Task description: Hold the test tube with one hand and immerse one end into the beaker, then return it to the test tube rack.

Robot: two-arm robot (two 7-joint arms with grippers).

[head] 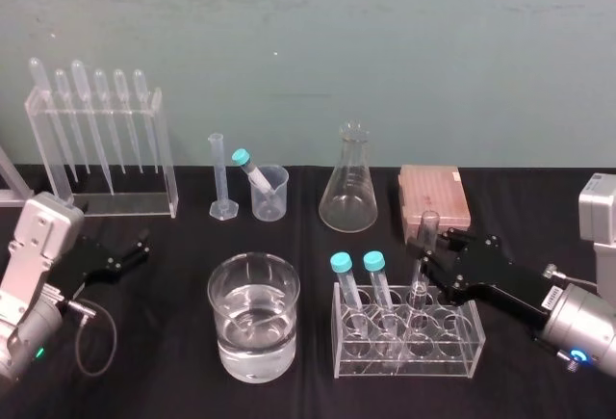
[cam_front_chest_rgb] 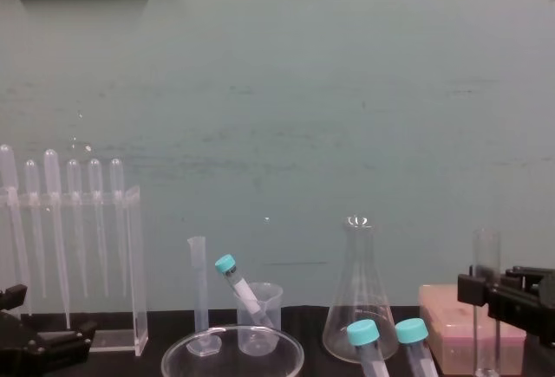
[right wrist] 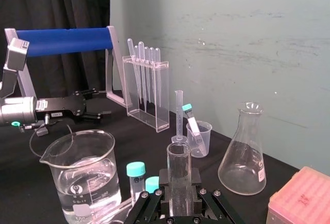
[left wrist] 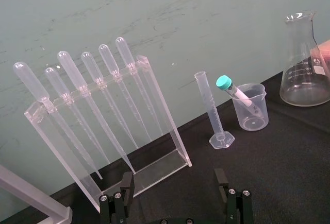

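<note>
The fingers of the right gripper (head: 431, 253) are closed on the test tube (head: 426, 236) about halfway up its length, to the right of the water-filled beaker (head: 253, 318). The tube's long axis runs near vertical, with the open rim up and the rounded bottom down in a hole of the clear test tube rack (head: 409, 352), right of the beaker, beside two teal-capped tubes (head: 348, 289). A salmon-pink block (head: 433, 196) lies behind the rack, further from the beaker. The left gripper (head: 142, 244) hovers above the desk (head: 164, 366) left of the beaker, fingers spread apart and holding nothing.
</note>
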